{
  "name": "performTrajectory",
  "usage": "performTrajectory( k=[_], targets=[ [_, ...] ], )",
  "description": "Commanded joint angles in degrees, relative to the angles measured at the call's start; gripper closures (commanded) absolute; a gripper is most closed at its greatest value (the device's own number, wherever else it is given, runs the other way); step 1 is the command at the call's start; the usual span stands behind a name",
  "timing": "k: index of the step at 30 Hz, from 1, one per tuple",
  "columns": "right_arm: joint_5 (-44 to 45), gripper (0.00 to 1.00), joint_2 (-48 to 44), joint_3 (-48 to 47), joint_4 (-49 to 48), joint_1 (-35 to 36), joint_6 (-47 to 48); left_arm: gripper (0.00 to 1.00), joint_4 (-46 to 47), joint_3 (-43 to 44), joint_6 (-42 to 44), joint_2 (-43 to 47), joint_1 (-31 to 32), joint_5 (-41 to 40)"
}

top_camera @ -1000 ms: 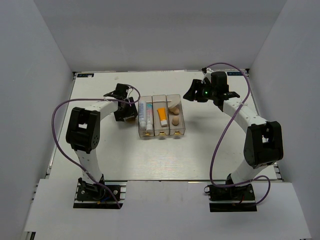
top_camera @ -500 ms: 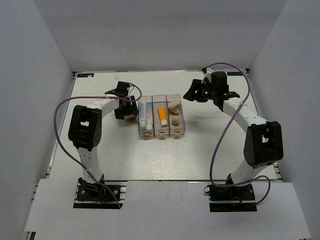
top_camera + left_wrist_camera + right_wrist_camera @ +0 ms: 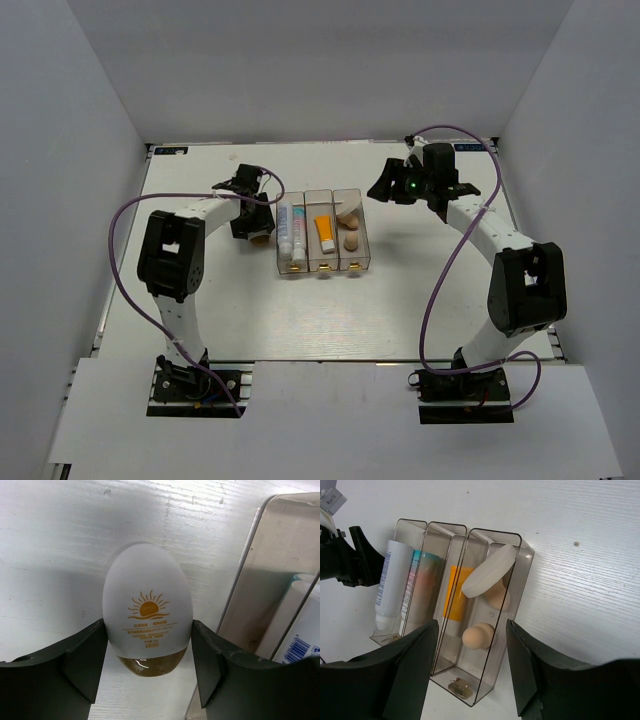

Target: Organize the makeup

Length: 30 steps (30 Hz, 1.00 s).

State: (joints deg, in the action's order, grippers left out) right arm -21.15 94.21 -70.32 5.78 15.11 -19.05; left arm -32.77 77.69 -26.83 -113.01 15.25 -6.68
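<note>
A white egg-shaped bottle [image 3: 147, 605] with a sun logo and a brown cap lies on the table left of the clear three-compartment box [image 3: 322, 266]. My left gripper [image 3: 147, 665] is shut on it, one finger touching each side. In the box, the left compartment holds a plain white tube [image 3: 390, 585] and a pink-blue gradient tube [image 3: 420, 590]. The middle one holds an orange tube [image 3: 456, 597]. The right one holds a round cream puff [image 3: 487, 572] and two peach sponges [image 3: 479, 636]. My right gripper [image 3: 472, 670] hovers open above the box's right side with nothing in it.
The box's clear wall [image 3: 250, 580] stands just right of the held bottle. Gold latches [image 3: 457, 686] sit at the box's near end. White walls enclose the table on three sides, and purple cables loop beside both arms.
The left gripper's jaws have narrowed onto the bottle's sides, and the left wrist shifted slightly. The right arm has not moved.
</note>
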Motion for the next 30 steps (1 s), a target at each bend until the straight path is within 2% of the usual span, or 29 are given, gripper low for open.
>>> performTrajectory(
  k=[1, 4, 7, 8, 14, 19, 20, 25, 30],
  targets=[
    [-0.56, 0.38, -1.23, 0.36, -2.44, -0.26, 0.15, 0.29, -4.75, -3.42, 0.46, -1.51, -0.04, -3.69],
    [-0.56, 0.37, -1.40, 0.45, -2.53, -0.26, 0.15, 0.32, -5.28, -4.56, 1.16, -1.25, -0.04, -5.53],
    [-0.56, 0.38, -1.49, 0.63, -2.53, -0.44, -0.02, 0.44, -5.81, -5.88, 1.52, -0.72, -0.04, -6.59],
    [-0.48, 0.37, -1.49, 0.63, -2.44, -0.44, -0.02, 0.52, -5.46, -6.23, 1.52, -0.11, -0.04, -6.51],
    [-0.39, 0.37, -1.84, 0.72, -2.44, -0.52, -0.02, 0.71, -4.50, -6.94, 0.73, 9.72, -0.04, -3.18],
    [-0.65, 0.38, -1.67, 0.98, -2.70, -0.61, -0.37, 0.75, -0.81, -8.78, -0.06, 19.47, 0.48, 5.25],
    [-0.65, 0.38, -1.75, 0.98, -2.70, -0.53, -0.38, 0.75, 0.42, -9.48, -0.59, 20.63, 0.49, 9.36],
    [-0.47, 0.38, -1.84, 0.98, -2.70, -0.52, -0.03, 0.79, 7.44, -11.95, -2.61, 27.48, 1.01, 20.02],
    [-0.56, 0.37, -1.49, 0.89, -2.88, -0.35, -0.11, 0.80, 10.88, -6.43, -4.28, 23.90, 3.20, 28.37]
  ],
)
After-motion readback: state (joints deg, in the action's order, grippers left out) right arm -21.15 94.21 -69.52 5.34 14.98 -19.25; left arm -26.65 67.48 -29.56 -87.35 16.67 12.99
